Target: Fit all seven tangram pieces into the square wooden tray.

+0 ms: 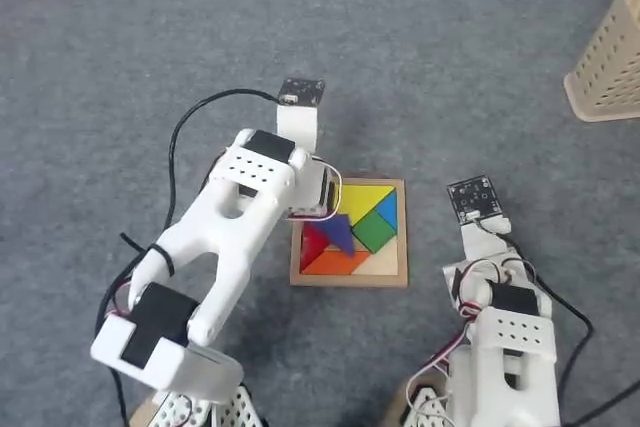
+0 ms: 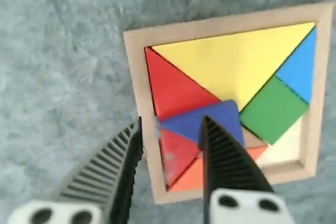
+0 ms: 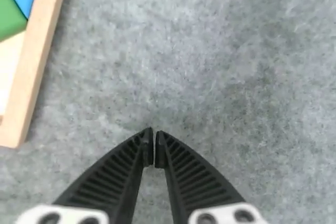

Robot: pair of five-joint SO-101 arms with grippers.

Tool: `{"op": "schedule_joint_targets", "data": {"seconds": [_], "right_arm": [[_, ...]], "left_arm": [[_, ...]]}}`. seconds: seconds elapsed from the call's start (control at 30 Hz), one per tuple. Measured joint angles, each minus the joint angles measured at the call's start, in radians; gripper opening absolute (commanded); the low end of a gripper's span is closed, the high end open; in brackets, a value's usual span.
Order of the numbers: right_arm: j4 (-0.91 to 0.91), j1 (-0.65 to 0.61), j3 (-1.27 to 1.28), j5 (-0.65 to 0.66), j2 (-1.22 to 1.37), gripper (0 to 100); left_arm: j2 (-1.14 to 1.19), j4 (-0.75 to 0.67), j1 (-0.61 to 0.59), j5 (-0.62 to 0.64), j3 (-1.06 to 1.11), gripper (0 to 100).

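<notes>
Left claw (image 2: 171, 124): released, fingers spread, gripping nothing that I can make out. It hangs over the tray (image 2: 137, 77). One finger stands over the rim and the other over the dark blue piece (image 2: 184, 128).

Right claw (image 3: 154, 135): clenched and empty, low over the grey tabletop (image 3: 210, 51) just beside the tray.

Seated in the tray:
- yellow triangle (image 2: 236, 61)
- light blue triangle (image 2: 299, 69)
- green square (image 2: 273, 109)
- large red triangle (image 2: 176, 90)
- cream triangle (image 2: 176, 150)
- orange parallelogram (image 2: 189, 179)

The dark blue piece is not yet seated. It lies skewed across the red triangle, in the middle of the tray. Bare wood (image 2: 286, 148) shows in the gap between the red, green and orange pieces, and I judge this is its slot.

Step in hand, as I read it: seat the last piece.

- Nudge the piece rather than lift it. It is thin and flat, so a pinch will likely slip.
- Bring one fingertip down on its edge on the red side and push it towards the bare gap.
- Turn it until its edges run parallel to the green square and the orange parallelogram.
- Keep the push shallow, since a hard shove could shift the tray or ride up a seated neighbour.
- Press gently once it is aligned.
</notes>
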Motion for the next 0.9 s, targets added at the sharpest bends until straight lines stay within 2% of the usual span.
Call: {"op": "schedule_joint_targets", "data": {"seconds": [0.23,0.5,0.9], "right_arm": [[0.000,0.000,0.000,0.000,0.000,0.9],[0.000,0.000,0.000,0.000,0.000,0.9],[0.000,0.000,0.000,0.000,0.000,0.9]], "left_arm": [[0.000,-0.035,0.043,0.054,0.011,17],[0.000,-0.038,0.068,0.258,0.034,17],[0.000,-0.049,0.068,0.284,0.061,17]]}}
